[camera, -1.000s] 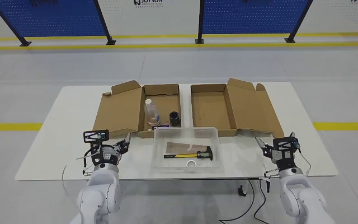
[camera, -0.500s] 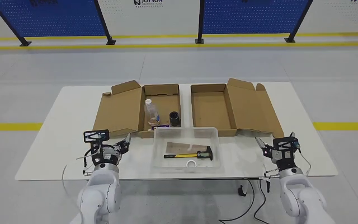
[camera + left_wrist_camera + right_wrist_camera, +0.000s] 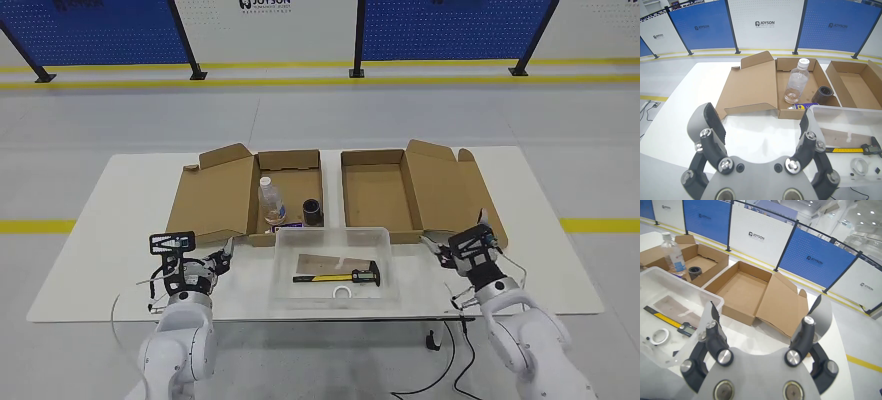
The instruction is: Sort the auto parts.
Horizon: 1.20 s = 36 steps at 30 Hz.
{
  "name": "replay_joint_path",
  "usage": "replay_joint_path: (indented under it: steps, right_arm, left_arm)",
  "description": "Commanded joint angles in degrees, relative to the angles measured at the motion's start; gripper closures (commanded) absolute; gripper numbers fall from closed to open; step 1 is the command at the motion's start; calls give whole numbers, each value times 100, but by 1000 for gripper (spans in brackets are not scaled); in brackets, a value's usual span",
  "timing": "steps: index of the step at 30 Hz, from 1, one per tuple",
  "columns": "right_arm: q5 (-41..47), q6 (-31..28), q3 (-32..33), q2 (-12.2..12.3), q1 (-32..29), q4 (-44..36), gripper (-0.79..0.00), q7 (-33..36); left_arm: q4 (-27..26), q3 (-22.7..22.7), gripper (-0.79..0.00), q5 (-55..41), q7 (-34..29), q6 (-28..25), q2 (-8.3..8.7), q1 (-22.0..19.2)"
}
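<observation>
- Left end effector (image 3: 759, 115) hangs well above the white tabletop (image 3: 100, 250), near its front edge and to the left of a clear plastic bin (image 3: 380, 238). Its fingers are spread wide with nothing between them.
- Right end effector (image 3: 765, 303) sits on the bin's other side, just beside the folded-out flap of the right cardboard box (image 3: 375, 195). Its fingers are also spread wide and hold nothing.
- Between the two arms, the bin holds a digital caliper (image 3: 340, 276) lying flat. A small white ring (image 3: 342, 293) lies just in front of it and a brown card sheet (image 3: 318, 263) behind it.
- The caliper looks stiff, slim and fairly light. It is probably best pinched across the yellow beam, close to the display head where its weight likely centres.
- The ring looks light, hard and probably slippery, and it sits low on the bin floor. A pinch across its outer rim seems safest.
- The bin's walls stand up all round, so a reach likely has to drop in from above. The ring lies close to the front wall, which leaves a finger little room there.
- Behind the bin, two open cardboard boxes stand side by side.
- The left cardboard box (image 3: 295, 188) holds an upright clear bottle (image 3: 269, 200), a black cylinder (image 3: 313, 211) and a spray can (image 3: 804, 106) lying by its front wall.
- The right box's floor offers room to set a part down.
- White tabletop runs on past both boxes' flaps toward the side edges.
</observation>
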Motion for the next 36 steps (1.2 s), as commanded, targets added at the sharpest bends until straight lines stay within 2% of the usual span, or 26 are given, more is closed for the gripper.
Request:
replay_joint_path:
  steps: [1, 9, 15, 24, 30, 36]
  right_arm:
    - [-77, -96, 3, 5, 47, -205, -785, 13]
    - [93, -1101, 88, 63, 549, -790, -785, 1155]
    - [1065, -1766, 31, 87, 979, -799, -785, 2319]
    - [3042, -1689, -278, 82, 1497, -491, -785, 3919]
    - [3322, -2127, -419, 136, 1805, -52, -785, 4391]
    - [3011, -2638, -542, 186, 1957, 312, -785, 4273]
  left_arm:
    - [0, 0, -785, 0, 0, 0, 0, 0]
    - [0, 0, -785, 0, 0, 0, 0, 0]
    - [0, 0, -785, 0, 0, 0, 0, 0]
    - [0, 0, -785, 0, 0, 0, 0, 0]
    - [0, 0, -785, 0, 0, 0, 0, 0]
    - [0, 0, -785, 0, 0, 0, 0, 0]
